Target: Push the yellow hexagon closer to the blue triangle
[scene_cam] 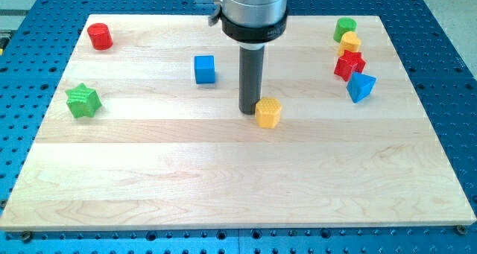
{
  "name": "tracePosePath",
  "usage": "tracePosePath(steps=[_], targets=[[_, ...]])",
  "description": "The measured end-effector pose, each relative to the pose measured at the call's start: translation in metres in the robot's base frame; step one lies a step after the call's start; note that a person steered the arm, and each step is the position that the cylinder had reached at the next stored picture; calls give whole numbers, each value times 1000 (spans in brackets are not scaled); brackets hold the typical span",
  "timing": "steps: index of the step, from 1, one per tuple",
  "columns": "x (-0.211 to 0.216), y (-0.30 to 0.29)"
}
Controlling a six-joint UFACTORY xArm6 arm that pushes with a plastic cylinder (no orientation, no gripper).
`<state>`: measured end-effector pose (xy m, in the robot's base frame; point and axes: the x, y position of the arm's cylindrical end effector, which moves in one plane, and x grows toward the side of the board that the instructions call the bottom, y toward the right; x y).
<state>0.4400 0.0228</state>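
Observation:
The yellow hexagon (268,112) lies near the middle of the wooden board. The blue triangle (361,86) lies toward the view's right, well apart from the hexagon. My tip (249,111) is down on the board just to the view's left of the yellow hexagon, touching it or nearly so. The rod rises from the tip to the arm's grey and black body at the view's top.
Above the blue triangle sit a red star-like block (349,64), a second yellow block (349,42) and a green cylinder (344,27), close together. A blue cube (205,68) lies left of the rod. A green star (83,100) and a red cylinder (100,36) lie at the view's left.

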Motion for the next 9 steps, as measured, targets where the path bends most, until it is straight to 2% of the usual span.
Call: tracePosePath(steps=[1,3,5,7,8,9], targets=[[17,-13],[15,104],[53,89],[38,166],[34,158],[41,126]])
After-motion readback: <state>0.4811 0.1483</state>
